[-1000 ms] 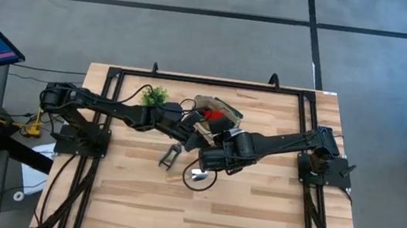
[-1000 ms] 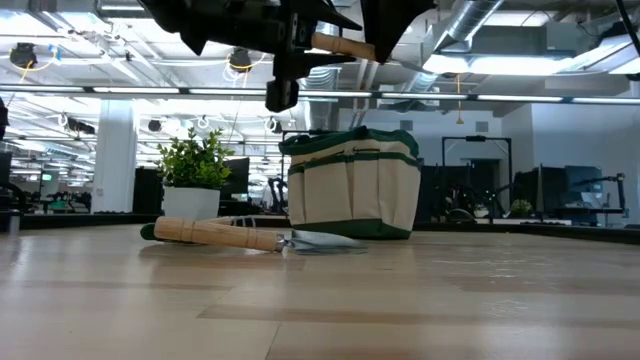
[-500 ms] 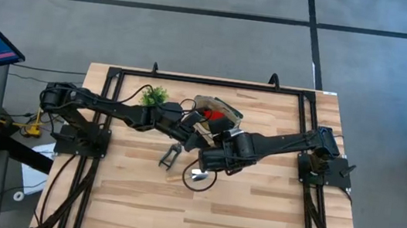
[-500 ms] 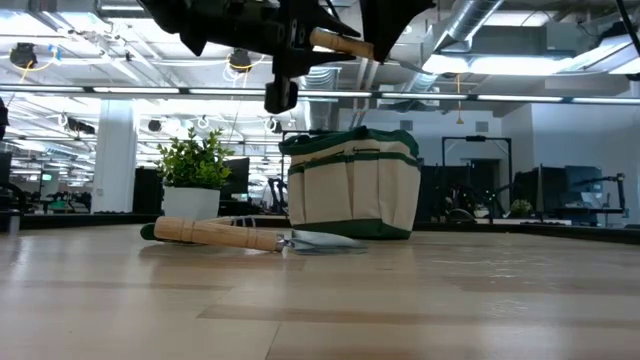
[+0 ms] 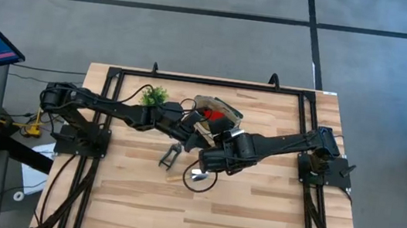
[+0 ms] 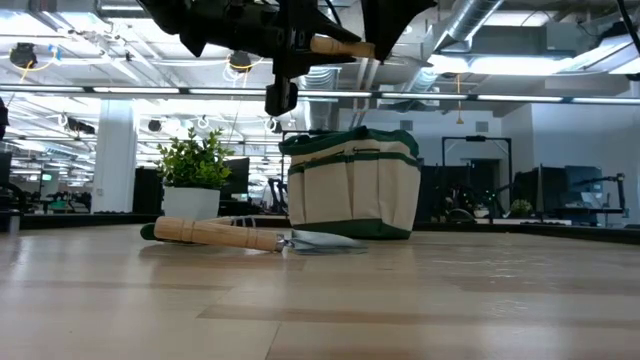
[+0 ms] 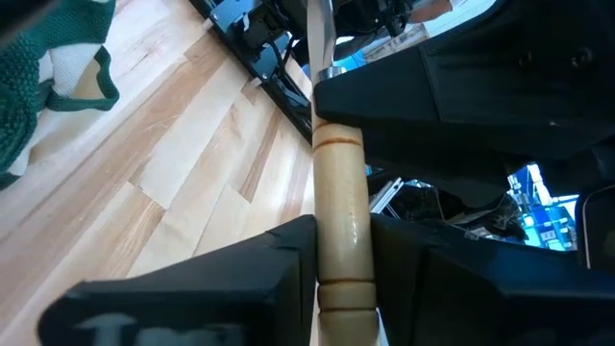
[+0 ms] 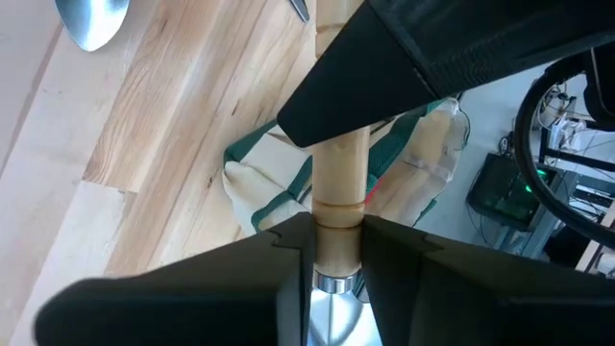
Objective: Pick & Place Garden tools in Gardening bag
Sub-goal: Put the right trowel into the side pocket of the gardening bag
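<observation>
**Both claws pinch one wooden-handled tool above the table, next to the bag**

I have both arms meeting near the middle of the table (image 5: pixel 253 214), slightly toward twelve o'clock of centre. My left gripper (image 7: pixel 341 255) is narrowed onto the pale wooden handle (image 7: pixel 338 202) of a garden tool, its two dark fingers (image 7: pixel 240 279) pressing the handle from either side. My right gripper (image 8: pixel 336 252) grips the same tool at the other end of the handle, near the metal collar, fingers tight on the wood. In the low view that handle (image 6: pixel 340 44) hangs well above the tabletop, roughly level, over the top of the bag.

The gardening bag (image 6: pixel 352 185) stands upright, cream with green trim. From above it (image 5: pixel 216 109) sits at about one o'clock of the meeting grippers, with a red piece (image 5: pixel 212 116) showing in its open mouth.

A second wooden-handled trowel (image 6: pixel 240 236) lies flat on the table in front of the bag; from above its shiny blade (image 5: pixel 197 175) shows at six o'clock of the grippers. The dark pruning shears (image 5: pixel 169 156) lie on the table at about eight o'clock of them. A small potted plant (image 5: pixel 154 95) stands at nine o'clock of the bag.
</observation>
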Controlling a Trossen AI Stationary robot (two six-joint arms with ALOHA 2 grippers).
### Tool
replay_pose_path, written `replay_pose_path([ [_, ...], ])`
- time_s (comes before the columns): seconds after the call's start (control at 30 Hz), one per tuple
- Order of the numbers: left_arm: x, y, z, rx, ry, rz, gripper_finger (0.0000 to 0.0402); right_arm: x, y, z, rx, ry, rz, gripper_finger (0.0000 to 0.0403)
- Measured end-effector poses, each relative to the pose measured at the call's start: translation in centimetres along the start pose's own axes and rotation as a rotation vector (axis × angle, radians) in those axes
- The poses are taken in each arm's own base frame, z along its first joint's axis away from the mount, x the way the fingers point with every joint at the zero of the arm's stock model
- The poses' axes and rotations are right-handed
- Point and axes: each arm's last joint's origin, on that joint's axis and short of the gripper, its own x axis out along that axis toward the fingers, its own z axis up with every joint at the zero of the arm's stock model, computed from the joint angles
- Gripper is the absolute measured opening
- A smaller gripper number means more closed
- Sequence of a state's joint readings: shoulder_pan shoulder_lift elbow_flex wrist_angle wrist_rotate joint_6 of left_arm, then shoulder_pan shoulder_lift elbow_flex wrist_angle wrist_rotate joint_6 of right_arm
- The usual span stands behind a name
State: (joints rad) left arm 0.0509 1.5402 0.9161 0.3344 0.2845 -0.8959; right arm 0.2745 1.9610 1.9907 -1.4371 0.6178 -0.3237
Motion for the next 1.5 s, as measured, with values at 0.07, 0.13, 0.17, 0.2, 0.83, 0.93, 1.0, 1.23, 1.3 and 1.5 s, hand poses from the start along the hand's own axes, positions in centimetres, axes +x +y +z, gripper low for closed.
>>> replay_pose_path([
  [0.07, 0.0, 0.0, 0.0, 0.006, 0.003, -0.003, 0.0052, 0.0, 0.0, 0.0, 0.0, -0.001, 0.0, 0.0064],
  [0.13, 0.0, 0.0, 0.0, 0.008, 0.005, -0.006, 0.0052, 0.0, 0.0, 0.0, 0.0, -0.002, 0.002, 0.008],
  [0.17, 0.0, -0.1, 0.0, 0.017, 0.005, -0.012, 0.0052, 0.0, 0.0, 0.0, 0.0, -0.005, 0.006, 0.009],
  [0.2, 0.0, -0.2, 0.1, 0.022, 0.0, -0.02, 0.0052, 0.0, 0.0, 0.1, -0.008, -0.008, 0.007, 0.01],
  [0.83, 0.0, -0.1, 0.1, 0.035, -0.004, -0.006, 0.0052, -5.1, -2.5, -1.2, 0.059, -0.049, -0.134, 0.0178],
  [0.93, 0.0, -0.1, 0.1, 0.073, -0.015, 0.003, 0.0052, -6.7, -3.9, -2.4, 0.232, -0.128, -0.085, 0.0149],
  [1.0, 0.0, -0.1, 0.1, 0.107, -0.024, 0.012, 0.0052, -8.0, -4.5, -3.5, 0.314, -0.19, -0.026, 0.0129],
  [1.23, 0.0, -0.1, 0.1, 0.191, -0.027, 0.015, 0.0052, -11.3, -5.5, -8.3, 0.549, -0.291, 0.056, 0.0073],
  [1.3, 0.0, -0.1, 0.1, 0.209, -0.026, 0.015, 0.0052, -12.3, -5.6, -10.1, 0.616, -0.315, 0.067, 0.0064],
  [1.5, -0.1, -0.3, 0.2, 0.221, -0.02, -0.003, 0.0052, -12.1, -4.0, -14.2, 0.765, -0.307, 0.109, 0.0055],
])
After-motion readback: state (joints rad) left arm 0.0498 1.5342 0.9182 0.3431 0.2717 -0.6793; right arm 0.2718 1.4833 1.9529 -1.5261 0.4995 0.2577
